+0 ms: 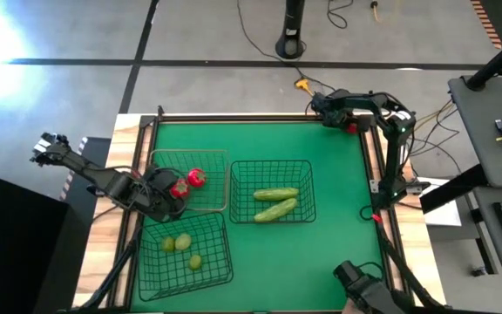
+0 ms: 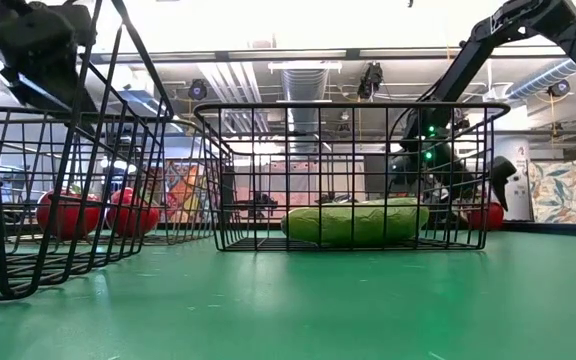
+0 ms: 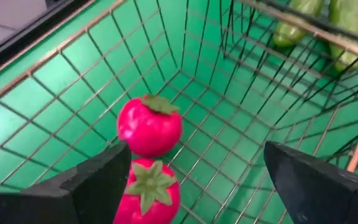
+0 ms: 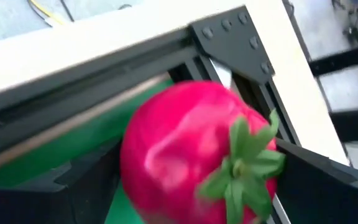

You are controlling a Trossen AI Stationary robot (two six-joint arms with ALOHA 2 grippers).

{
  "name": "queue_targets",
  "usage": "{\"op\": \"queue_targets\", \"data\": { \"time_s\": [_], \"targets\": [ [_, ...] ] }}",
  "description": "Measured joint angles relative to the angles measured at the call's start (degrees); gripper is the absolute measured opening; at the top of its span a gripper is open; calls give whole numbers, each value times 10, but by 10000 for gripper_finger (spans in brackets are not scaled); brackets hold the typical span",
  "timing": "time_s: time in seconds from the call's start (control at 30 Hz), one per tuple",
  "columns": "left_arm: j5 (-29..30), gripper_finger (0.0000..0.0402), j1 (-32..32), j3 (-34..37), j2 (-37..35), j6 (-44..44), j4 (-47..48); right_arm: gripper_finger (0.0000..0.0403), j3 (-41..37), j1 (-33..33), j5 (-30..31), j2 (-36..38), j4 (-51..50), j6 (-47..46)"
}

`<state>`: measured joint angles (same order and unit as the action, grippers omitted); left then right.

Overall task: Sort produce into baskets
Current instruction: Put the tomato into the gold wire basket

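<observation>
The worktop [image 1: 338, 174] is covered in a smooth, matt green sheet, framed by dark metal rails and a pale wood-grained border [image 1: 103, 262]. Two baskets [image 1: 272, 191] are thin dark wire with a slight sheen; the third basket [image 1: 207, 157] is paler, brownish wire with a coppery look. The tomatoes [image 3: 149, 126] look like smooth moulded plastic, glossy red with bright highlights, topped by duller green leaf caps. The cucumbers [image 1: 276, 201] are green with a soft shine, their skin gently uneven. The small yellow-green fruits [image 1: 182, 242] look smooth and nearly matt. The left claw [image 3: 197, 180] has dark, matt plastic-looking fingers [image 3: 312, 186] with a faintly grainy surface.
</observation>
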<state>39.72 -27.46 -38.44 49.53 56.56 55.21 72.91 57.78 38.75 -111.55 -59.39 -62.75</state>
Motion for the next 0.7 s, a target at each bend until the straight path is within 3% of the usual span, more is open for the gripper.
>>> {"op": "queue_targets", "data": {
  "time_s": [0.27,0.4,0.7],
  "targets": [
    [9,348,0,0,5,-5,-8,320,-12,-2,17,0,26,34],
    [16,348,0,0,13,-12,-23,294,-12,-9,21,2,24,121],
    [4,348,0,0,35,-38,-75,293,20,-57,17,78,-47,276]
  ]
}}
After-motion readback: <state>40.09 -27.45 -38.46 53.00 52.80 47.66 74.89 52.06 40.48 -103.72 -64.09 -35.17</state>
